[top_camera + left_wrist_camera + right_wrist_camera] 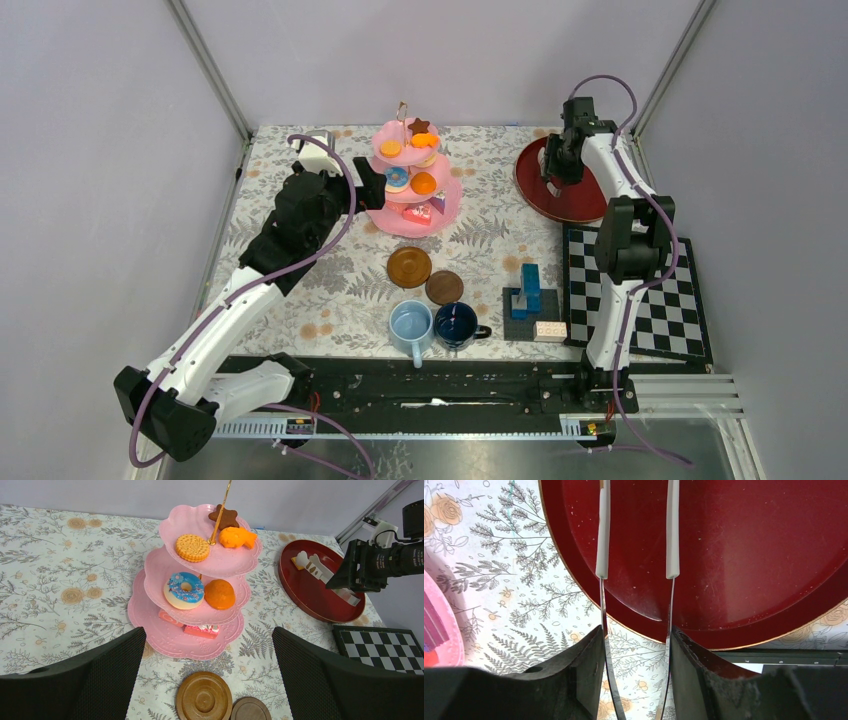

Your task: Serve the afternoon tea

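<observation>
Left gripper point(208, 639) is released, facing the pink stand point(167, 636); right gripper point(636, 636) grasps tongs point(672, 530) over red tray point(754, 555), far right corner.

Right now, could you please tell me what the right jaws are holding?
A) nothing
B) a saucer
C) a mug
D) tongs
D: in the right wrist view the two thin arms of the tongs run out from between the jaws, over the red tray.
</observation>
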Robot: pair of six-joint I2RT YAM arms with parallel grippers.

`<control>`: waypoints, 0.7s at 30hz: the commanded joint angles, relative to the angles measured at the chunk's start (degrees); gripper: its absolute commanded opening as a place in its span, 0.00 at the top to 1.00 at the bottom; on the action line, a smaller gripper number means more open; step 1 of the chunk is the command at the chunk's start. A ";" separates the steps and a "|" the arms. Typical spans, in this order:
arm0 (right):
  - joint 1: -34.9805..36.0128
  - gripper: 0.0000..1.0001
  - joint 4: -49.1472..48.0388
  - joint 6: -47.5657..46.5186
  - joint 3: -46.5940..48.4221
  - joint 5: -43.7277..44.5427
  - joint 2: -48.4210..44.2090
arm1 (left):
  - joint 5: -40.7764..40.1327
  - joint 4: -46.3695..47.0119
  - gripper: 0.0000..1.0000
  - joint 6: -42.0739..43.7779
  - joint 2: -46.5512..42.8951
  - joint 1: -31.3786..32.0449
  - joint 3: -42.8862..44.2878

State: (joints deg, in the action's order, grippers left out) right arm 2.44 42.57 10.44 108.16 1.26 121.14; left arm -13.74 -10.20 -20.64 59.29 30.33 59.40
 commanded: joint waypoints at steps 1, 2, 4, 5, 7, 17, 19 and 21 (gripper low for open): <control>-0.48 0.51 0.88 -5.00 2.45 1.21 0.89 | 0.15 3.12 0.01 -0.08 -0.95 0.15 -0.44; -0.52 0.51 0.93 -5.92 2.63 1.74 1.09 | 0.12 3.13 0.01 -0.10 -0.94 0.17 -0.48; -0.63 0.49 0.90 -7.94 3.17 2.35 1.64 | 0.13 3.09 0.01 -0.10 -0.88 0.13 -0.46; -0.81 0.48 1.40 -8.67 3.75 2.43 2.10 | 0.16 3.08 0.01 -0.10 -0.85 0.17 -0.45; -1.31 0.47 3.13 -9.68 5.85 2.34 3.59 | 0.13 3.08 0.01 -0.10 -0.70 0.11 -0.42; -1.81 0.46 5.26 -13.41 8.26 -3.51 7.33 | 0.30 3.08 0.01 -0.14 -0.24 0.17 -0.34; -1.82 0.48 5.17 -13.54 7.88 -3.97 7.15 | 0.30 3.08 0.01 -0.10 -0.16 0.17 -0.37; -1.82 0.51 5.24 -13.36 7.38 -3.88 6.75 | 0.28 2.99 0.01 -0.16 -0.09 0.17 -0.39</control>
State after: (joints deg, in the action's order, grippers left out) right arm 0.58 46.13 -1.63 114.21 -0.80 128.27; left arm -13.74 -10.20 -20.64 59.31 30.33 59.40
